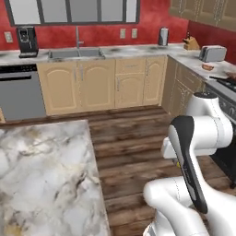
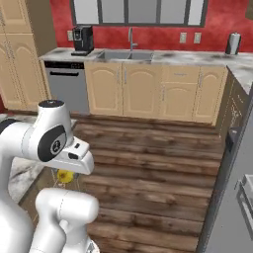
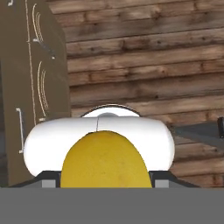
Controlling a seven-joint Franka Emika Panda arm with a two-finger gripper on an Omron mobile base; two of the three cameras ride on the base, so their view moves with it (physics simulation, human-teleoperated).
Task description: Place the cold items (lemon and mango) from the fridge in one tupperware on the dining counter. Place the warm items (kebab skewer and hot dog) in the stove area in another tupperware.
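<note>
my tool (image 3: 105,186) is clamped on the yellow lemon (image 3: 105,161), held over the wooden floor (image 3: 144,57). the marble tabletop (image 1: 44,175) lies to my left.

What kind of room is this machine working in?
A home kitchen, it seems: a sink set in a marble counter, a coffee machine beside it, a toaster and wooden cabinets below.

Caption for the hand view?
Tool carrying a yellow lemon above the wooden floor.
</note>
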